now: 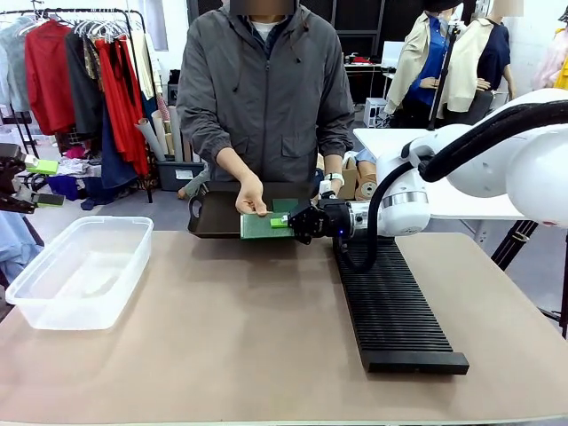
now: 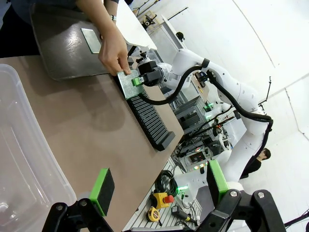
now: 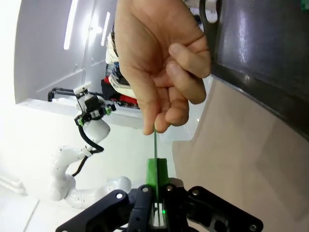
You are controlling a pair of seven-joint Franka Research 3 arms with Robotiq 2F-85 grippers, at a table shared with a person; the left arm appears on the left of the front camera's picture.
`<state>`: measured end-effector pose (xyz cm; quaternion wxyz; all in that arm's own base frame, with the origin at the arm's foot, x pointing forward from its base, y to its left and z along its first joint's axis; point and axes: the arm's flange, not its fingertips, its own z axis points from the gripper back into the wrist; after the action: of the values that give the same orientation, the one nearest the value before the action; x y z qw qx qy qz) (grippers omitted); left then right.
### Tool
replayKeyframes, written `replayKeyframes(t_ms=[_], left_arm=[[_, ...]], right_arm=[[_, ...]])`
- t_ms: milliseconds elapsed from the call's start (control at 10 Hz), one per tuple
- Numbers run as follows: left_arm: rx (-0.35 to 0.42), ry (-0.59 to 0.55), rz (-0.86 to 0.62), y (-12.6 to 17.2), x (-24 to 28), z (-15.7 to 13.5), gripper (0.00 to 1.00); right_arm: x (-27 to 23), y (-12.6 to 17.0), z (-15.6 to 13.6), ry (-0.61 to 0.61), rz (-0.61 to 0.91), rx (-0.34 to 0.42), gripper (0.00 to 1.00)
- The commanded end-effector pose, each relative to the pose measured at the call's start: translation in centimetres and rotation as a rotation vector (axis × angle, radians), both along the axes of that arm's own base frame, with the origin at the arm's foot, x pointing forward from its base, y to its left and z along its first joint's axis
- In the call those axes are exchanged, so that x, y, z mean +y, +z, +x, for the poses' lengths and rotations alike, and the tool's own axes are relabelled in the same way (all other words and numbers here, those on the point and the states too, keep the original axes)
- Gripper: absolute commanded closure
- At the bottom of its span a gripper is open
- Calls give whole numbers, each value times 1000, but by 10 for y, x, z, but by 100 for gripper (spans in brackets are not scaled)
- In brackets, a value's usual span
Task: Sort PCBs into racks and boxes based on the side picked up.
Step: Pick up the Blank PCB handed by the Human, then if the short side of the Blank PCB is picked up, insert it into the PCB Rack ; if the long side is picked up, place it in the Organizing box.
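Here's the handover at the far edge of the table (image 1: 222,337). The right gripper (image 1: 280,222) reaches in from the right with its green pads pinched together on the right end of the PCB (image 1: 260,227). The person's hand (image 1: 252,197) pinches the opposite end from above, so the board is gripped at both ends and hangs just above the table's far edge, in front of the black tray (image 1: 213,217).

The board's long axis runs left to right along that far edge, from the person's fingers to the gripper. It is tipped so one broad face looks toward the robot's side. From the left wrist camera that face of the PCB (image 2: 126,86) looks pale with a fine grid, though any print on it is too small to read. The right wrist camera sees the PCB (image 3: 155,142) edge-on, a thin green line running from the clamped pads of the right gripper (image 3: 156,176) up to the hand (image 3: 154,63).

A second board (image 1: 286,205) lies flat on the tray's right part.

The rack (image 1: 395,311) lies along the table's right side, its long axis running near to far. The clear tub (image 1: 98,220) sits at the left edge.

The left gripper (image 2: 159,186) hangs above the tub's side of the table, jaws wide apart and holding nothing.
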<state>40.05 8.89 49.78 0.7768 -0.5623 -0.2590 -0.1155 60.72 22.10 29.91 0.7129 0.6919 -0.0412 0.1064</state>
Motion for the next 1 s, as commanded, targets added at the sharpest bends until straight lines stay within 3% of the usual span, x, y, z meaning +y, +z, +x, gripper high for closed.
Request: replayKeyframes(t_ms=[0,900], left_arm=[[4,4,-7,2,0,-1,0],[4,4,-7,2,0,-1,0]], right_arm=[[-1,1,2,-33,27,-5,100],[-1,1,2,-33,27,-5,100]])
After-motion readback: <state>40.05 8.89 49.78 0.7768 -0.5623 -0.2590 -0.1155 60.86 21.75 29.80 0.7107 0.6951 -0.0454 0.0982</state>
